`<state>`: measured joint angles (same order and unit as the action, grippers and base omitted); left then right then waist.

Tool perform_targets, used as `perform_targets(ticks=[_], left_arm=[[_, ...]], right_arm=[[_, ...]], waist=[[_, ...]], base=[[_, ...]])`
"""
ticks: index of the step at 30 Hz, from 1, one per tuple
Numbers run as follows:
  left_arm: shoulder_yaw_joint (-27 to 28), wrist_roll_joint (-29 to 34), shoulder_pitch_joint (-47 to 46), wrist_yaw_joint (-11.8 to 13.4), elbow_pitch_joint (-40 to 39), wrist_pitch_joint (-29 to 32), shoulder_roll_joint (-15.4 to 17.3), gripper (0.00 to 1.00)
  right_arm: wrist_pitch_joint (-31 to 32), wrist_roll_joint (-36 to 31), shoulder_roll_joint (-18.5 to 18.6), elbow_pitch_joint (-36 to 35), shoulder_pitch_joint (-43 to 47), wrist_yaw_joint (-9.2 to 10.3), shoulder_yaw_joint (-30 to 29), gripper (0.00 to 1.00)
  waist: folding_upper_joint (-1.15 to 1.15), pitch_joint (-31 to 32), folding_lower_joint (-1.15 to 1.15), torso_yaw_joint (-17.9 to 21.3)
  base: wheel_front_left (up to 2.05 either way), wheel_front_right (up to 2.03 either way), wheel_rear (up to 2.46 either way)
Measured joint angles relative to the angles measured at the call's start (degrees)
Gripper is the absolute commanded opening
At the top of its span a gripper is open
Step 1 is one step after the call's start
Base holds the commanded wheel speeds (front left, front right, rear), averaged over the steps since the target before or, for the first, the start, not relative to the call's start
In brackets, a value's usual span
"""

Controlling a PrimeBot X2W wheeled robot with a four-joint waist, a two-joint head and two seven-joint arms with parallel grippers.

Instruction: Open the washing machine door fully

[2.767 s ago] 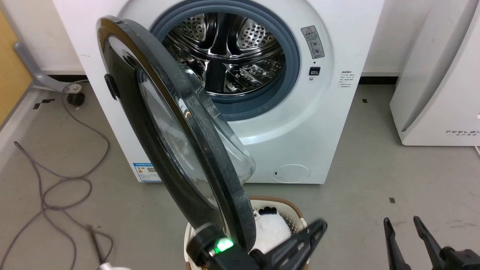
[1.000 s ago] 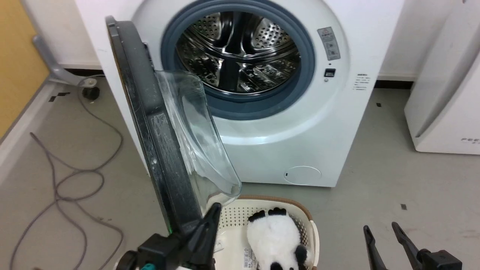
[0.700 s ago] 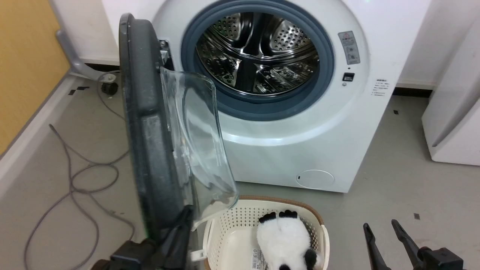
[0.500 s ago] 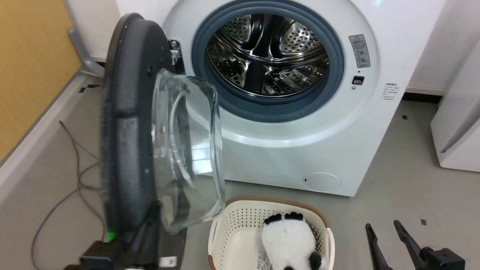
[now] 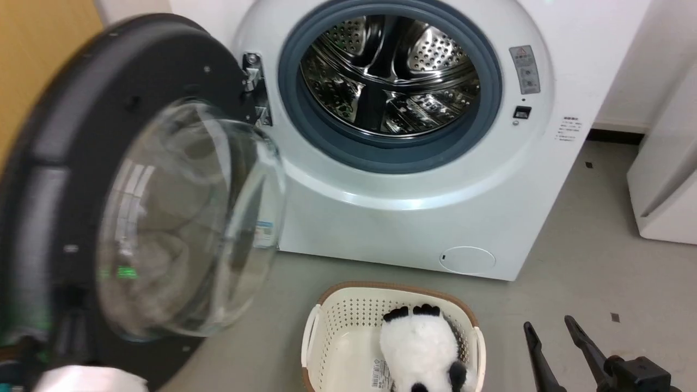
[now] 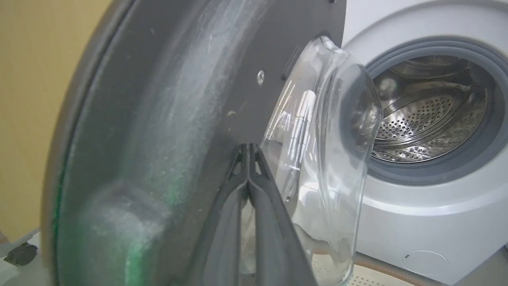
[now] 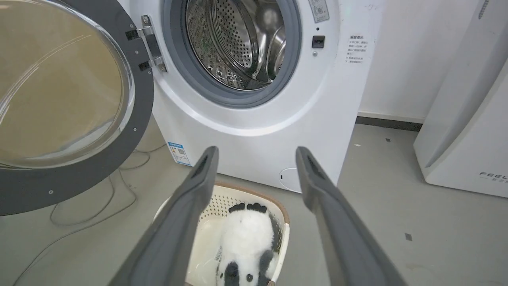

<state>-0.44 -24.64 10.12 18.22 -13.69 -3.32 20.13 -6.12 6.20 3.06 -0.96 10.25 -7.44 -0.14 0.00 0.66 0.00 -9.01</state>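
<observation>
Black washing machine door [image 6: 178, 99] is sitting right at the tips of my left pincer [image 6: 248, 147], closed on nothing, so I am judging this the last stretch, needing an outward push to finish, while my right pincer [image 5: 548, 322] is idling open.

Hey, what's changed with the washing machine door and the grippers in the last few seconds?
The washing machine door has swung much further open toward the robot's left: earlier edge-on before the mouth, its inner face and glass bowl now face the camera. The left gripper, shut, followed it, tips at that inner face. Unchanged: the right gripper open and idle, the basket with the panda toy before the washing machine.
</observation>
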Motion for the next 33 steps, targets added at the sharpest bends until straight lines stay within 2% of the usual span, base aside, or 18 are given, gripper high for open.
perform_targets(ticks=[7,18,28,33], left_arm=[[7.4,-4.3,-3.2,-2.8,10.6,-6.2,2.5,0.0],[13.5,-7.3,-9.1,-6.9,25.4,-10.7,5.4,0.0],[14.9,-6.5,-8.1,-8.5,27.6,-11.4,2.1,0.0],[14.2,-4.0,-4.4,-8.8,22.2,-11.4,-1.5,0.0]], right_arm=[[0.9,0.0,0.0,-0.9,0.0,0.0,0.0,1.0],[1.6,0.0,0.0,-2.2,0.0,0.0,0.0,1.0],[1.5,0.7,0.0,-1.9,0.0,0.0,-0.1,1.0],[1.4,1.1,0.0,-1.5,0.1,0.0,-0.5,1.0]], waist=[[0.0,-0.9,0.0,1.3],[0.0,-1.7,0.01,2.4],[0.0,-0.7,0.0,2.2],[0.0,0.1,0.0,2.4]], base=[[0.0,0.0,0.0],[0.0,0.0,0.0],[0.0,0.0,0.0],[0.0,0.0,0.0]])
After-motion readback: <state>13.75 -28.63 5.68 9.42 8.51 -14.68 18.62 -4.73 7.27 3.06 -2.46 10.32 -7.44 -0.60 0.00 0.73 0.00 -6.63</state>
